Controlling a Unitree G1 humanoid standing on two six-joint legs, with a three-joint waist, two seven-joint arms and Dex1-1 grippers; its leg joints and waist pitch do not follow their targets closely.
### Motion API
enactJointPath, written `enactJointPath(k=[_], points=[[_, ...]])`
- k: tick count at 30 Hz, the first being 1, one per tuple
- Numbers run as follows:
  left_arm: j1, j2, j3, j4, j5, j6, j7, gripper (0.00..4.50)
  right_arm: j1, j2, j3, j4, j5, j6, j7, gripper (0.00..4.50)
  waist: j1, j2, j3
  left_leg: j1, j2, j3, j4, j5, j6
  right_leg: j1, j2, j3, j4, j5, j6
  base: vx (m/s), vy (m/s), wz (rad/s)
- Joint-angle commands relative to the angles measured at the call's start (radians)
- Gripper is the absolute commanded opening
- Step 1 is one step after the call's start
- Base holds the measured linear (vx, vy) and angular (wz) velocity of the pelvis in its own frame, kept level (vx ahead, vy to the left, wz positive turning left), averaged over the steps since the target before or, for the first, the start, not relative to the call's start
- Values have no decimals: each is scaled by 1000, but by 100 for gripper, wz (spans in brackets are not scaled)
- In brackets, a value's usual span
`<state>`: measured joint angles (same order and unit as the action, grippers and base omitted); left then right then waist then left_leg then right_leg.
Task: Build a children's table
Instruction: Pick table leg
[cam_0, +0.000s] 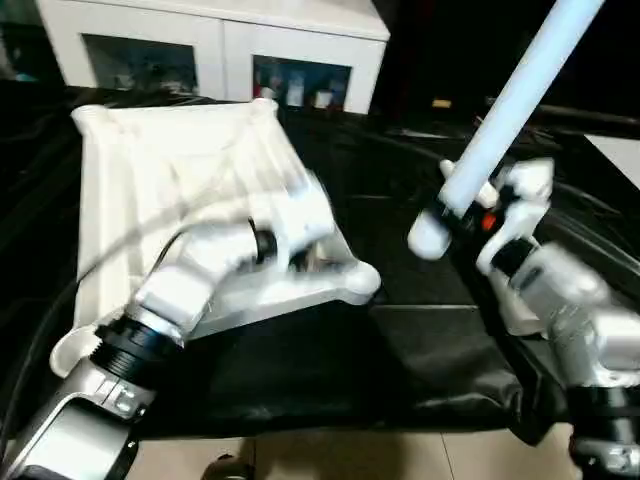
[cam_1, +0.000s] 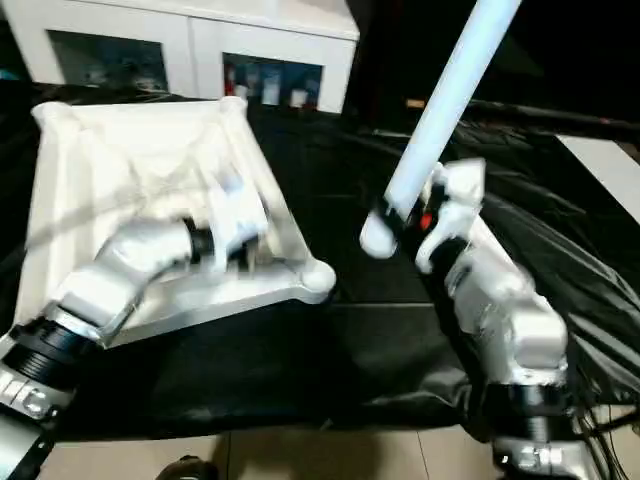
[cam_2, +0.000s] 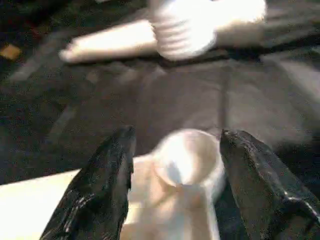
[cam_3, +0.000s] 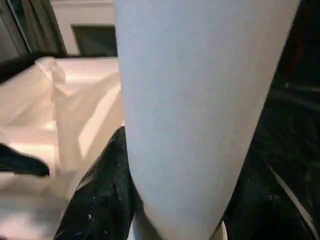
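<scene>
The right gripper (cam_1: 410, 222) is clamping a leg (cam_0: 520, 100) — tilted upward. The left gripper's (cam_2: 175, 165) jaws are standing open, still short of the top's (cam_0: 150, 170) corner socket (cam_2: 187, 157).

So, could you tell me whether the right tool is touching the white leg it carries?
Touching. In the right wrist view, the black finger lies flush against the white leg, no gap showing; the head view shows the right tool clamped near the leg's lower end.

I see dim surroundings, glare washing out the white top (cam_0: 180, 170), and motion blur smearing both arms, perhaps worst at the wrists.
</scene>
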<state>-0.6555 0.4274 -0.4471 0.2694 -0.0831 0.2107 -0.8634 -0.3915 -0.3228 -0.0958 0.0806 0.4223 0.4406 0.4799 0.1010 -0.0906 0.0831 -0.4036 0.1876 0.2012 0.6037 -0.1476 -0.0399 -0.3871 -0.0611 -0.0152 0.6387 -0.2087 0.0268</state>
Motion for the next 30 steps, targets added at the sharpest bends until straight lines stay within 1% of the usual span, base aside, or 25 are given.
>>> enactJointPath(k=[1,2,3,4,5,6,8,9,10,12,13,14,15,16,17,18,19,20,21,23,24,25,27,29,30], points=[[-9,-3,-16,30,23,-11,-23,276,0,-5,7,9,-20,-31,18,187,-4,13,-83,42,40,-22,-73,-223,-89,21,-73,29,-74,-151,-172,0,0,0],[-9,-3,-16,30,23,-11,-23,276,0,-5,7,9,-20,-31,18,187,-6,14,-83,41,41,-23,-73,-219,-83,22,-73,29,-72,-138,-181,0,0,0],[-10,-3,-14,44,26,-3,-31,269,1,-5,12,14,-21,-36,22,187,-7,21,-80,41,41,-23,-75,-222,-83,20,-72,29,-72,-136,-184,0,0,0],[-14,5,-13,62,26,31,-48,258,8,-10,30,11,-22,-29,35,187,-12,20,-79,42,41,-22,-74,-233,-81,19,-70,29,-73,-135,-191,0,0,0],[-16,11,-15,71,30,44,-54,245,11,-12,38,10,-24,-26,43,187,-13,23,-79,43,41,-23,-74,-237,-80,19,-69,29,-73,-137,-194,0,0,0],[-19,18,-20,80,36,60,-58,236,14,-15,45,10,-25,-24,52,187,-14,21,-79,44,41,-22,-74,-242,-76,19,-70,29,-74,-139,-199,0,0,0],[-24,31,-34,103,50,73,-71,229,18,-16,57,14,-24,-21,69,187,-15,24,-77,45,42,-24,-75,-259,-75,18,-70,29,-76,-158,-202,0,0,0],[-25,33,-35,107,51,76,-75,216,18,-16,59,17,-23,-19,73,187,-15,25,-76,46,42,-24,-76,-262,-76,17,-70,29,-77,-161,-203,0,0,0],[-26,31,-33,111,51,84,-74,191,17,-14,59,22,-27,-24,75,187,-15,25,-76,48,43,-24,-76,-270,-78,15,-70,29,-76,-163,-207,0,0,0],[-28,28,-27,119,55,100,-76,187,14,-11,59,33,-32,-35,80,187,-14,25,-76,48,44,-24,-77,-270,-79,16,-72,29,-76,-158,-217,0,0,0],[-28,32,-30,121,66,103,-77,187,12,-10,59,39,-34,-41,81,187,-13,21,-75,49,45,-22,-76,-274,-77,14,-72,30,-77,-160,-220,0,0,0],[-29,33,-29,122,76,111,-78,157,10,-9,59,44,-34,-44,83,187,-12,23,-74,48,45,-23,-77,-278,-77,15,-73,30,-78,-170,-220,0,0,0],[-28,35,-29,120,81,115,-80,157,9,-9,60,46,-33,-45,86,187,-14,22,-73,48,45,-24,-78,-287,-78,15,-73,29,-79,-186,-216,0,0,0],[-25,36,-27,113,80,128,-83,147,9,-10,61,48,-34,-46,87,187,-14,22,-73,48,45,-24,-78,-287,-78,15,-73,29,-79,-186,-216,0,0,0],[-19,39,-28,97,77,142,-90,146,9,-10,61,50,-35,-47,91,187,-15,20,-72,47,44,-24,-79,-294,-79,15,-74,30,-81,-208,-213,0,0,0],[-17,41,-29,91,77,146,-93,133,8,-9,61,51,-36,-48,92,187,-15,20,-72,47,45,-25,-79,-296,-78,15,-75,30,-81,-218,-211,0,0,0],[-12,46,-30,81,79,151,-98,119,8,-8,61,53,-39,-49,94,187,-16,15,-70,45,45,-25,-80,-300,-77,14,-75,30,-83,-231,-207,0,0,0],[-12,46,-30,81,79,151,-98,108,8,-8,61,53,-39,-49,94,187,-14,17,-70,47,45,-26,-79,-302,-77,13,-77,30,-84,-238,-206,0,0,0],[-5,54,-29,67,79,162,-103,103,6,-6,61,56,-41,-50,97,187,-15,18,-71,46,46,-26,-80,-299,-76,13,-76,30,-83,-243,-203,0,0,0],[4,64,-27,47,82,178,-113,94,3,-5,63,61,-43,-52,99,187,-17,16,-71,44,45,-27,-81,-287,-73,14,-75,29,-83,-237,-201,0,0,0],[6,67,-27,42,84,179,-117,82,2,-5,63,62,-43,-54,100,187,-17,18,-71,44,45,-26,-80,-285,-72,14,-75,29,-82,-234,-200,0,0,0],[11,73,-26,31,87,183,-123,69,1,-5,64,65,-44,-56,101,187,-17,17,-71,44,45,-25,-80,-280,-70,12,-74,30,-82,-226,-201,0,0,0],[17,80,-24,19,88,193,-128,56,-1,-4,64,67,-44,-57,102,187,-16,18,-71,46,44,-24,-79,-282,-69,10,-74,30,-83,-225,-203,0,0,0],[30,99,-25,-5,90,212,-137,43,-4,-2,63,69,-46,-56,106,187,-17,17,-72,42,44,-25,-80,-268,-67,14,-73,30,-80,-206,-205,0,0,0],[36,108,-26,-16,93,219,-140,30,-4,-1,63,68,-46,-56,107,187,-17,17,-71,42,44,-24,-80,-266,-66,13,-72,30,-79,-204,-205,0,0,0]])
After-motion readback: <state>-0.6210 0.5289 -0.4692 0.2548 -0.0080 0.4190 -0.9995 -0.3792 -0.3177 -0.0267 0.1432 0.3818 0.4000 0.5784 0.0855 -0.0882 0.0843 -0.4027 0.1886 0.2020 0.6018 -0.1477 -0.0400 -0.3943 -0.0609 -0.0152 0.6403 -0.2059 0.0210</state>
